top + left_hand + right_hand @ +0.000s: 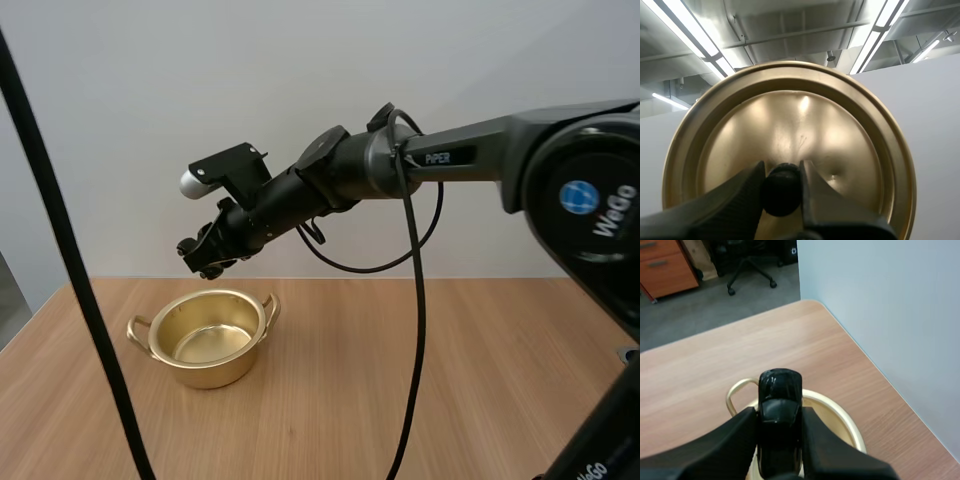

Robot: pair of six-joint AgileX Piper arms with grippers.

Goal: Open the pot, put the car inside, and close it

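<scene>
Our right gripper (780, 416) pinches the car (780, 390) above the open pot (215, 372); our left gripper (781, 171) pinches the lid knob (781, 194).

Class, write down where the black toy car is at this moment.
In the right wrist view the black toy car is pinched in the right gripper, held in the air over the open gold pot.
</scene>
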